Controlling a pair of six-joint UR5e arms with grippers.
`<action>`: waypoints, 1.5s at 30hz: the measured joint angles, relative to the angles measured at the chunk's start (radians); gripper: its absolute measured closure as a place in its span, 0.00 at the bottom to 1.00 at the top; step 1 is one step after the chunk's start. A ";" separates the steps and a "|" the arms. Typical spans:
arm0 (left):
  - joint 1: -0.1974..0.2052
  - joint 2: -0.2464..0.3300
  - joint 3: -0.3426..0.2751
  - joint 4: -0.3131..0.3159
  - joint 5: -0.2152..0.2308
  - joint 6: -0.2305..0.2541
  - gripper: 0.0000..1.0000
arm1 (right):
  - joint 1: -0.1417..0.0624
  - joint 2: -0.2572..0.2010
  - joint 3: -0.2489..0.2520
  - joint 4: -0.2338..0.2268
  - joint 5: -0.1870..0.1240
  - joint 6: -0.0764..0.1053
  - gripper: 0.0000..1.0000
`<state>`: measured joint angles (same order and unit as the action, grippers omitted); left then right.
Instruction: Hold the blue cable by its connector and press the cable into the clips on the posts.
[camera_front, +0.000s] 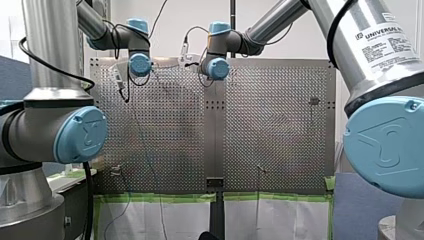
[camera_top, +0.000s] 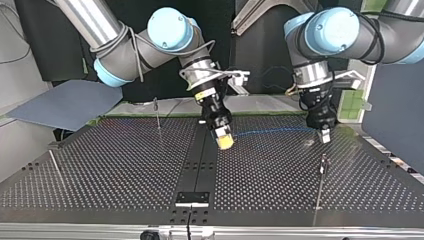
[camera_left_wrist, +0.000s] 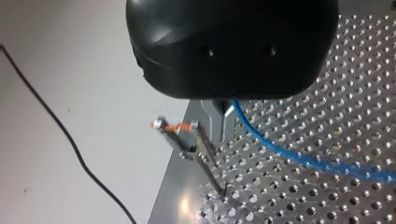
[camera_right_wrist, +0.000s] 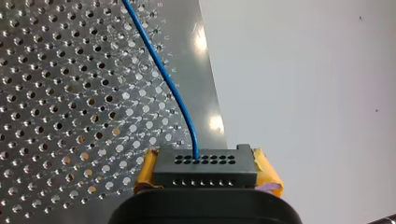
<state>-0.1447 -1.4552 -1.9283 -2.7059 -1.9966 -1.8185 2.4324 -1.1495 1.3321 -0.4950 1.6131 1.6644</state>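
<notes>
1. in the top view, at the centre of the frame, you see my right gripper (camera_top: 224, 140) tilted down over the perforated table (camera_top: 125, 165).
2. its yellow pads (camera_right_wrist: 267, 173) are pressed against both sides of the black connector (camera_right_wrist: 205, 169).
3. the blue cable (camera_right_wrist: 159, 70) comes out of the connector's upper row of holes and runs ahead of the gripper over the table.
4. in the top view the cable stretches from the centre to the right of the frame, low over the table, to my left gripper (camera_top: 325, 136).
5. in the left wrist view you see its metal fingers (camera_left_wrist: 210, 122) close together, pinching the cable.
6. just beside those fingers a thin post (camera_left_wrist: 205, 158) leans, with an orange clip (camera_left_wrist: 176, 126) at its tip; the cable runs off on the fingers' other side, apart from the clip.
</notes>
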 joint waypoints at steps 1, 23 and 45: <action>0.010 0.000 0.002 0.000 0.010 -0.004 1.00 | 0.000 0.001 -0.001 0.000 -0.001 0.000 1.00; 0.107 -0.013 0.080 -0.041 0.093 -0.038 1.00 | -0.010 0.007 -0.035 0.008 -0.018 0.025 1.00; 0.173 -0.070 0.119 -0.036 0.210 -0.064 1.00 | -0.023 0.011 -0.046 0.009 -0.020 0.028 1.00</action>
<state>0.0287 -1.5254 -1.8097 -2.7418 -1.7864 -1.8830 2.4093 -1.1384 1.2865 -0.4865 1.5934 1.6920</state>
